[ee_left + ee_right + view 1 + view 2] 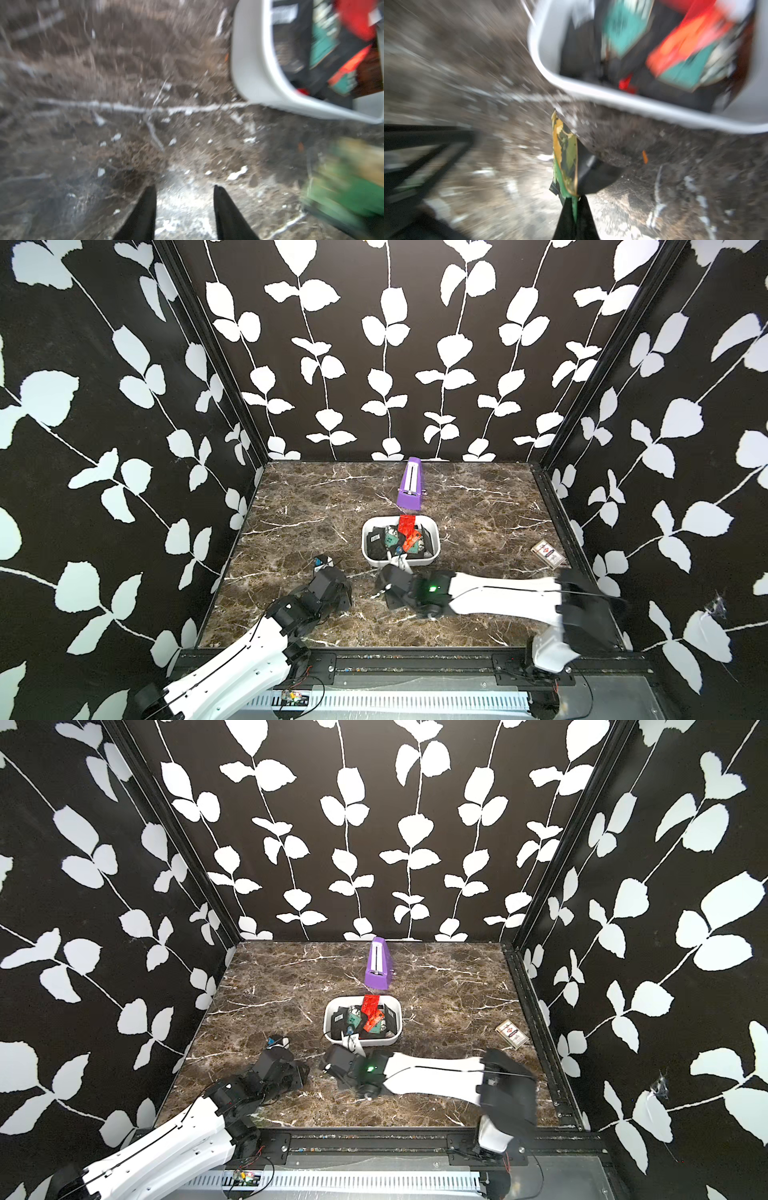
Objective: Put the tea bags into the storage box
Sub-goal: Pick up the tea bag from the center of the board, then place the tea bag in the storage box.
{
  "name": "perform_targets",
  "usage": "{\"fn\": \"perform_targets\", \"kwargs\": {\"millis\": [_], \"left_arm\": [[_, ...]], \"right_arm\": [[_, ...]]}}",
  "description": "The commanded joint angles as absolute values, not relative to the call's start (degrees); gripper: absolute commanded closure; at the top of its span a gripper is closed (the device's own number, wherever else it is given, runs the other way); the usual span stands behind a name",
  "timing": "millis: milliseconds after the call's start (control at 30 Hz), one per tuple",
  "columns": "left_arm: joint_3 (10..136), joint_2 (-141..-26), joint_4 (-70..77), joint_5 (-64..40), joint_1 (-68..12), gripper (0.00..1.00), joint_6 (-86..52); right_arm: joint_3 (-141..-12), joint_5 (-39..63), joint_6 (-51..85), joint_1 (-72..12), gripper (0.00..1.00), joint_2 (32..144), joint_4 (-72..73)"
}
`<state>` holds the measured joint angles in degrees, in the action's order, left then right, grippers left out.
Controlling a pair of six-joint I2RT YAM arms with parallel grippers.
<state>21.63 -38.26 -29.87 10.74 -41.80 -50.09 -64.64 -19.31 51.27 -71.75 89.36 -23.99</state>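
Transfer in hand. Right tool (574,199) is clenched on one green-and-yellow tea bag (564,155), pinched by an edge, just outside the near wall of the storage box (435,531). Other tea bags (392,537) already lie heaped inside, black, teal and red; one red sachet (406,524) leans up at the far rim. My reading: next I need lift enough to clear that near wall, a short reach over the heap, then release. Wrist views are smeared, so clearance is hard to judge. Left tool (185,188) is released, nothing between its fingers, low over bare table (291,522) beside the box and near the right tool; I want it held aside. A blue-white speck (321,561) at its tip I cannot identify. Purple wedge (409,485) stands behind the box, card pack (547,552) well off to the right; neither blocks the path.
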Motion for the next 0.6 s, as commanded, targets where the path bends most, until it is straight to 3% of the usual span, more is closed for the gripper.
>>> {"fn": "perform_targets", "kwargs": {"millis": [0, 200, 333, 400, 567], "left_arm": [[23.69, -35.58, -28.90, 13.65, -41.48, 0.46, -45.16], [25.17, -34.53, -26.10, 15.18, -41.48, 0.25, -40.57], [26.44, -34.24, -25.40, 16.83, -41.44, 0.01, -37.66], [26.82, -34.02, -25.14, 17.74, -41.48, 0.01, -36.68], [27.97, -34.10, -24.50, 20.66, -41.48, 0.01, -34.09]], "right_arm": [[-62.58, -19.04, 47.34, -67.24, 1.00, 85.03, -20.00], [-67.37, -9.66, 42.27, -55.45, 1.00, 91.25, -17.01], [-71.77, -7.45, 40.11, -52.06, 1.00, 98.11, -16.16], [-73.37, -5.98, 40.02, -50.86, 1.00, 100.26, -15.86], [-73.10, -7.99, 40.05, -49.19, 0.61, 100.18, -16.85]]}}
